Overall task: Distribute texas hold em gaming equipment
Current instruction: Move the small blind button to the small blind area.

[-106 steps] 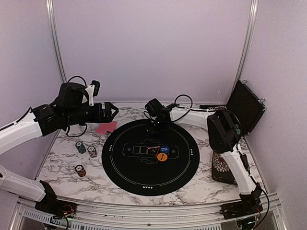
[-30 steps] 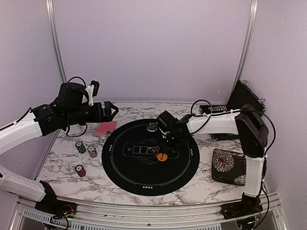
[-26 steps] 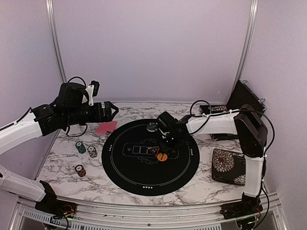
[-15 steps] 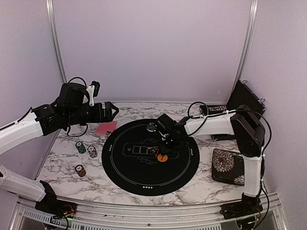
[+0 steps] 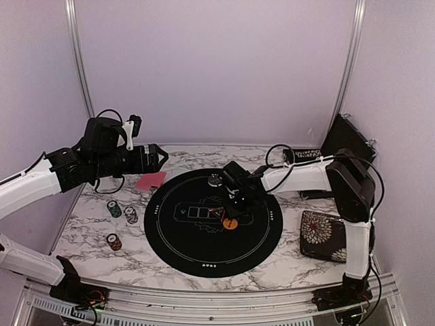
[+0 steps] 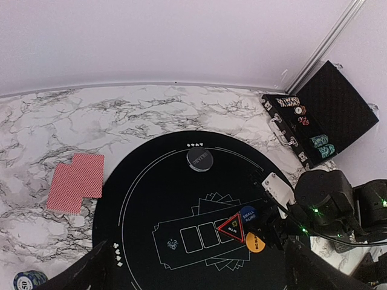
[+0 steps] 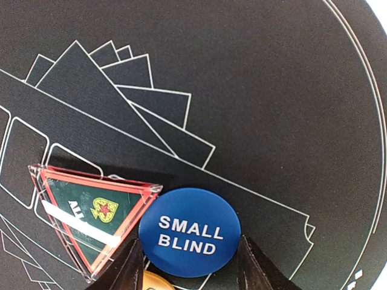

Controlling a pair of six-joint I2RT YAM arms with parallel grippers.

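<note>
Blue button (image 7: 190, 232) is seen lying flat on the mat (image 5: 204, 251), right of centre, its "SMALL BLIND" lettering upright in the right wrist view. Right gripper (image 7: 190, 263) is lowered over it, fingers (image 7: 130, 269) closed onto its opposite edges. Triangle marker (image 7: 91, 211) is laid flat just beside the button's left, one corner aimed at the button's rim, another toward the near edge. Orange button (image 6: 256, 242) is tucked against the blue one on the near side, mostly hidden from the wrist camera. Dark round disc (image 6: 199, 159) is placed at the mat's far edge. Cards (image 6: 75, 183) are left face down off the mat's far-left side, overlapped in a step, long axis roughly near-to-far. Three chip stacks (image 5: 114, 208) are stood upright on the marble table (image 5: 88, 231) left of the mat, two near each other, one well apart toward the near edge. Left gripper (image 5: 158, 156) is held above the cards, fingers spread wide, nothing between them. Open black case (image 6: 329, 115) is propped at the far right with spare chips (image 6: 318, 145) slotted in its tray. Flower-patterned pouch (image 5: 323, 236) is laid right of the mat. Plain lilac walls (image 5: 217, 68) are seen behind.
</note>
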